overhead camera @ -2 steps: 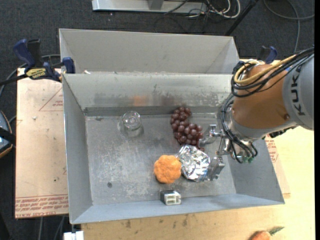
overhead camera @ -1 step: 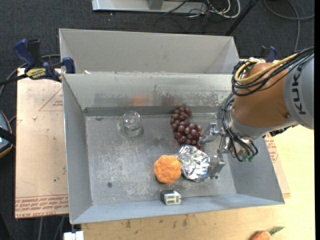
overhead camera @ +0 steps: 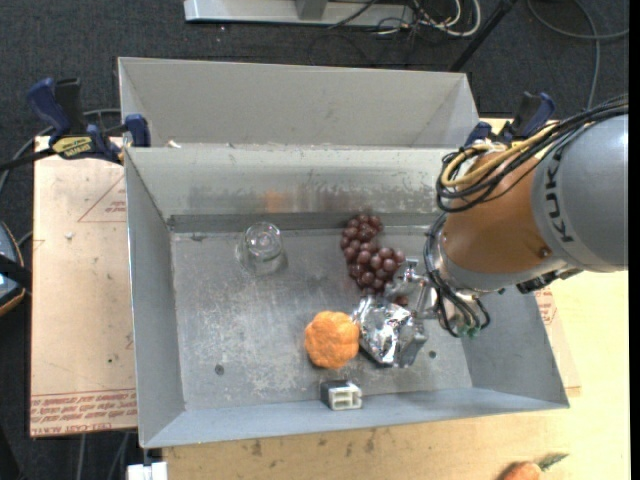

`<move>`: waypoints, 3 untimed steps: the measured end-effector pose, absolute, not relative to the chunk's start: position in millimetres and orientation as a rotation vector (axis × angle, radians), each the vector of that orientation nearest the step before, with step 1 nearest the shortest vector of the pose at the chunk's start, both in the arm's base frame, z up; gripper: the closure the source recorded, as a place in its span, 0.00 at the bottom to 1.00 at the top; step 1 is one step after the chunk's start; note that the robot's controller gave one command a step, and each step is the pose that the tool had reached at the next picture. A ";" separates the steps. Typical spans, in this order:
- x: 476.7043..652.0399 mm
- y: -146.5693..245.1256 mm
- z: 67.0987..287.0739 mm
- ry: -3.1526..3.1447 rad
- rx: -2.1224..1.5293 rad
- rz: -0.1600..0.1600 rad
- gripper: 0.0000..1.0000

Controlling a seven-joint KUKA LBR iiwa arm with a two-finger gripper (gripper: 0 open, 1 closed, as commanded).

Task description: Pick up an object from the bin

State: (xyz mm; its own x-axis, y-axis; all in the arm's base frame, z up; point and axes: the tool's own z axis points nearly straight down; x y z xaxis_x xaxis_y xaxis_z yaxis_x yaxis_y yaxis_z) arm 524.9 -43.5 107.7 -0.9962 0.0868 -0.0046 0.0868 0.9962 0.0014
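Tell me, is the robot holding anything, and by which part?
It cannot be told. The gripper sits low at the crumpled silver foil, below the grapes and beside the orange ball, but whether it grips the foil is hidden.

Place: a robotics lab by the look of it, a test cell.
Robot: big grey industrial arm, KUKA lettering on its side, cable loops over its orange wrist.
Workspace: grey sheet-metal bin, sloped walls, scuffed floor.
Props: odd mix in there, dark grapes, orange ball, crumpled foil, clear cup.
Floor: dark carpet, loose cables trailing past a metal stand base.
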 end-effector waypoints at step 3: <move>527.5 -43.5 105.7 3.131 0.184 0.002 0.00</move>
State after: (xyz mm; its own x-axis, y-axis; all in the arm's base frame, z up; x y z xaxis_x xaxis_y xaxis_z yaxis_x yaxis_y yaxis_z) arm 527.5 -43.5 105.7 -0.9931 0.1169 -0.0051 0.1169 0.9931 0.0014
